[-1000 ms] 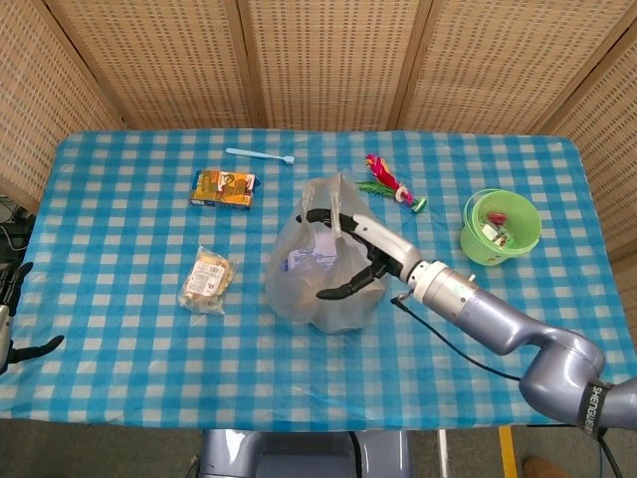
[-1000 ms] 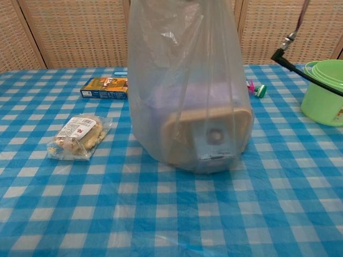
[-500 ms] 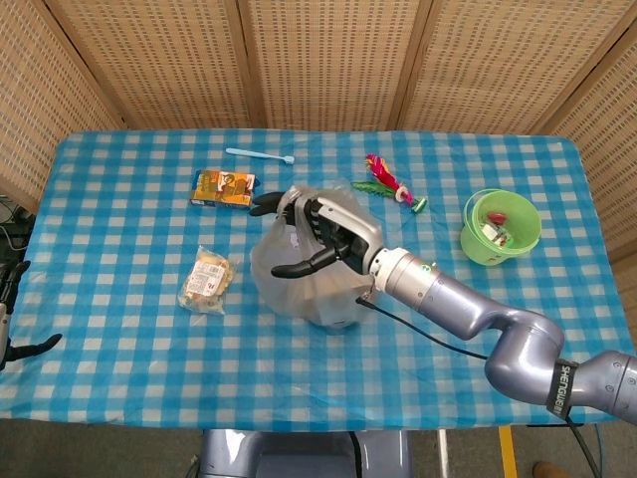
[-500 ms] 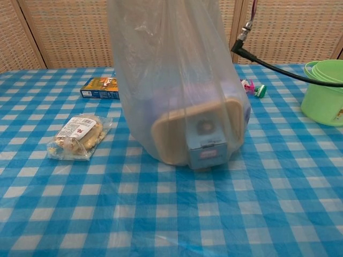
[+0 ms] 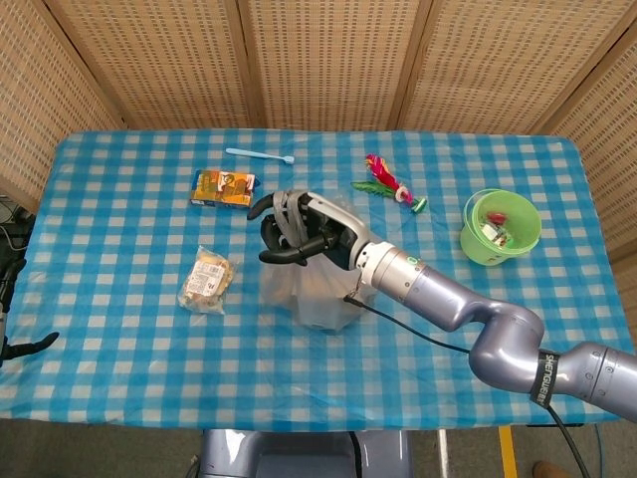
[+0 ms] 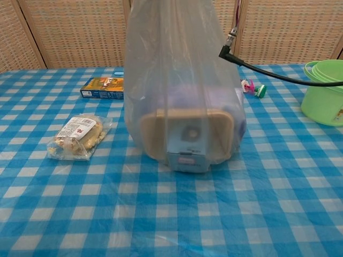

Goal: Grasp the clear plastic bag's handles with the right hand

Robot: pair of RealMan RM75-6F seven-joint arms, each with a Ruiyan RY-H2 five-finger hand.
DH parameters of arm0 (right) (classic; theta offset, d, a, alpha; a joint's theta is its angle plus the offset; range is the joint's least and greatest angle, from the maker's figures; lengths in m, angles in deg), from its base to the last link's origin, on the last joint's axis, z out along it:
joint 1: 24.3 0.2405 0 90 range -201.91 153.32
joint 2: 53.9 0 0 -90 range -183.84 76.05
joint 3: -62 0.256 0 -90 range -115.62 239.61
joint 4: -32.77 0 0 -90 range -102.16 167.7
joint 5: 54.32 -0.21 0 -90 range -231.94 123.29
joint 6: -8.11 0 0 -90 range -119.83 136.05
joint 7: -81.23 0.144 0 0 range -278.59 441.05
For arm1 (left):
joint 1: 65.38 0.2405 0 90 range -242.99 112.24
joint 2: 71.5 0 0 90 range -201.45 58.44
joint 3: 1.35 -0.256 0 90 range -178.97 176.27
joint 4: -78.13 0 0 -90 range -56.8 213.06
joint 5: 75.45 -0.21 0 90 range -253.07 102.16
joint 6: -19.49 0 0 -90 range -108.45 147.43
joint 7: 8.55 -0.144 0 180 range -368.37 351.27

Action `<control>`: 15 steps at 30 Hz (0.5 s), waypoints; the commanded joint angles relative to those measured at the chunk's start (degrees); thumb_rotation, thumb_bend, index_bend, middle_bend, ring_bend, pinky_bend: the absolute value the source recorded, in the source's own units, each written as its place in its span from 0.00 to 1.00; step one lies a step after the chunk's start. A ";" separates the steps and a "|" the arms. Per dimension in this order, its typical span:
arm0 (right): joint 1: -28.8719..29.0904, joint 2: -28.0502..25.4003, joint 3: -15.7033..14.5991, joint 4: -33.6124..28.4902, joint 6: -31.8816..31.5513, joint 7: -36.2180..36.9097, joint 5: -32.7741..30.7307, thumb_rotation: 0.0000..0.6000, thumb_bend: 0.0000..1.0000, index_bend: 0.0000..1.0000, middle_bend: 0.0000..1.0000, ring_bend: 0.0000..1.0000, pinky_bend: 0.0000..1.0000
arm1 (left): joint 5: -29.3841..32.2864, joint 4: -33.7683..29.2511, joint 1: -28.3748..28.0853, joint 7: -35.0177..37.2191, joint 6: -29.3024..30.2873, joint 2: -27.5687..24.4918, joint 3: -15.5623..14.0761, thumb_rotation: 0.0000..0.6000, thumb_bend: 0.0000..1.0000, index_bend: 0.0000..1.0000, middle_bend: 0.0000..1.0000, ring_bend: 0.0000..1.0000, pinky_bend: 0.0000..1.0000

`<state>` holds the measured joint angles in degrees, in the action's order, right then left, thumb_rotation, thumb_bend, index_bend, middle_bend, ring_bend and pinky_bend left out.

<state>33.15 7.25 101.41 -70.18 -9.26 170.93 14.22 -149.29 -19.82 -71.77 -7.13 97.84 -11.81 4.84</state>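
**A:** What's different from half a second back?

**B:** The right hand (image 5: 299, 231) has curled in. Half a second ago its fingers were still spread over the top of the clear plastic bag (image 6: 182, 91); now they are wrapped round the gathered plastic at the bag's mouth, which shows as pale strands crossing the dark fingers (image 5: 284, 214) in the head view. A second ago the hand was already over the bag's top, fingers spread, and it has since closed.

**A:** And the bag itself?

**B:** It stands near the middle of the blue-and-white checked tablecloth (image 5: 119, 299), drawn up taut. Inside it, the tan rectangular lidded box (image 6: 185, 134) now faces the chest camera squarely (it was turned a little askew before), so the bag has swung slightly as the handles were gathered.

**A:** So the grasp is made?

**B:** I'd judge it made or very nearly; whether both handles are caught I cannot tell, since the plastic is bunched.

**A:** The other hand?

**B:** The left hand (image 5: 15, 309) is barely visible at the frame's left edge, off the table, holding nothing; how its fingers lie I cannot tell.
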 commanded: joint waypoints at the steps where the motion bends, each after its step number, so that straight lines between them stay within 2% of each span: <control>1: 0.08 -0.69 0.38 -0.09 2.16 -2.03 -0.58 1.00 0.00 0.77 0.82 0.75 0.96 | -0.06 0.00 0.02 0.08 0.04 -0.03 -0.04 1.00 0.00 0.00 0.00 0.00 0.00; 4: 0.25 -1.08 0.18 0.07 3.30 -4.10 -0.98 1.00 0.00 0.96 0.89 0.82 1.00 | -0.18 -0.05 0.04 0.10 0.10 -0.05 -0.11 1.00 0.00 0.00 0.00 0.00 0.00; 5: 0.36 -1.20 0.03 0.16 3.64 -5.32 -1.43 1.00 0.01 0.98 0.90 0.83 1.00 | -0.29 -0.09 0.06 0.12 0.15 -0.05 -0.16 1.00 0.00 0.00 0.00 0.00 0.00; 6: 0.37 -1.19 -0.02 0.18 3.63 -5.85 -1.76 1.00 0.05 1.00 0.91 0.84 1.00 | -0.34 -0.09 0.07 0.13 0.19 -0.05 -0.18 1.00 0.00 0.00 0.00 0.00 0.00; 10: 0.23 -0.92 -0.18 0.12 2.69 -8.66 -4.26 1.00 0.40 1.00 0.92 0.85 1.00 | -0.63 -0.17 0.14 0.17 0.39 -0.06 -0.31 1.00 0.00 0.00 0.00 0.00 0.00; 15: 0.42 -1.10 -1.15 0.13 1.02 -13.29 -7.82 1.00 0.62 1.00 0.92 0.87 1.00 | -0.74 -0.17 0.19 0.31 0.48 -0.10 -0.39 1.00 0.00 0.00 0.00 0.00 0.00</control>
<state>33.48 6.22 100.78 -70.05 -7.29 159.31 7.96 -150.04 -19.99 -71.58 -6.81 98.32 -11.91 4.46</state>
